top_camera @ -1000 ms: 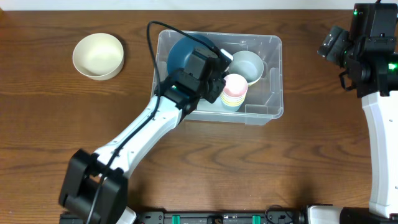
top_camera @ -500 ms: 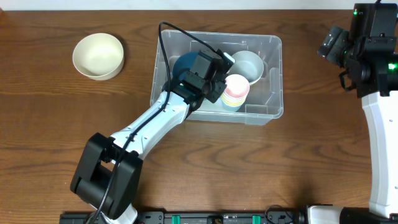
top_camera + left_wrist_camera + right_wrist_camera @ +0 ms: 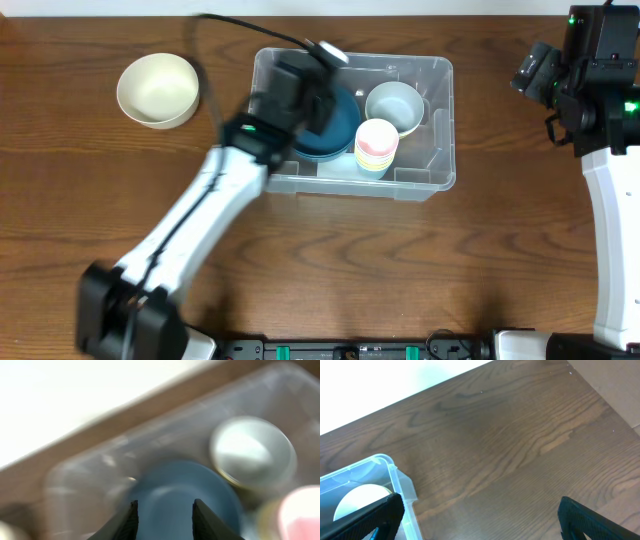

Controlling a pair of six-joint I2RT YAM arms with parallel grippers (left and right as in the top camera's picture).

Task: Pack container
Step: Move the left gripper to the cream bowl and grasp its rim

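Note:
The clear plastic container [image 3: 438, 120] stands at the table's upper middle. Inside it lie a blue bowl [image 3: 338, 132] at the left, a pale bowl [image 3: 393, 104] at the back right, and a stack of pastel cups [image 3: 376, 145] at the front. My left gripper [image 3: 322, 75] is open and empty above the container's left part, over the blue bowl [image 3: 172, 490]; its view is blurred and also shows the pale bowl [image 3: 250, 455]. My right gripper [image 3: 480, 512] is open and empty at the far right, beside the container's corner [image 3: 395, 477].
A cream bowl [image 3: 158, 89] sits on the wooden table to the left of the container. The left arm [image 3: 190, 230] stretches diagonally from the front left. The right arm [image 3: 610, 200] stands along the right edge.
My left gripper has let go of the blue bowl, which now lies in the container, and has pulled back up and to the left. The right arm has not moved.

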